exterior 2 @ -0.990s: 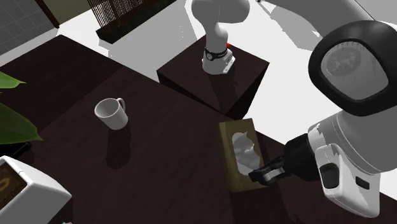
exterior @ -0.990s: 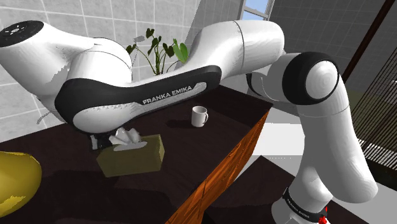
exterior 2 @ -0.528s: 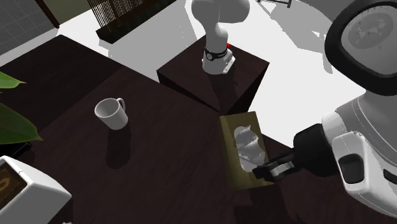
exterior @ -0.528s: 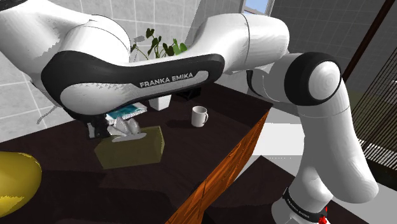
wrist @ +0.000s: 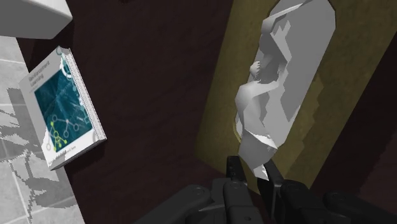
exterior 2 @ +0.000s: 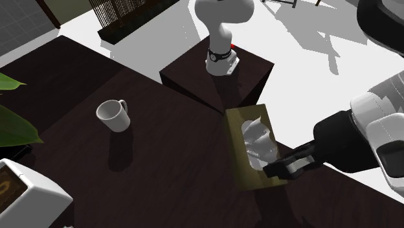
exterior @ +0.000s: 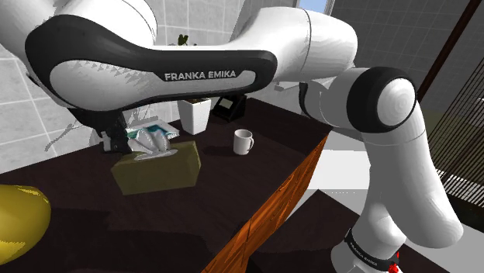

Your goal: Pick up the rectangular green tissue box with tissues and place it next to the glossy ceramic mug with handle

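Wrist view: my fingers (wrist: 233,170) are drawn close together, pinching the near end of the white tissue (wrist: 280,76) that rises from the slot of the olive-green box (wrist: 353,89). The box runs lengthwise away from my fingers with its top face toward the camera. The tuft sits between the two pads, and box top shows on either side of them. Off to one side, apart from the box, a teal-covered book (wrist: 67,108) lies on the dark counter (wrist: 159,76) by a tiled wall.

From the second exterior view, my fingers come in from that view's right. They meet over the end of the box that lies farther from the stand (exterior 2: 217,68). A white mug (exterior 2: 113,116) stands upright toward that view's left, well apart from the box, with bare counter between them.

From the shoulder view, the box sits under my forearm with the tissue bunched on top, and the mug is off to that view's right. I cannot tell whether the box's underside touches the counter.
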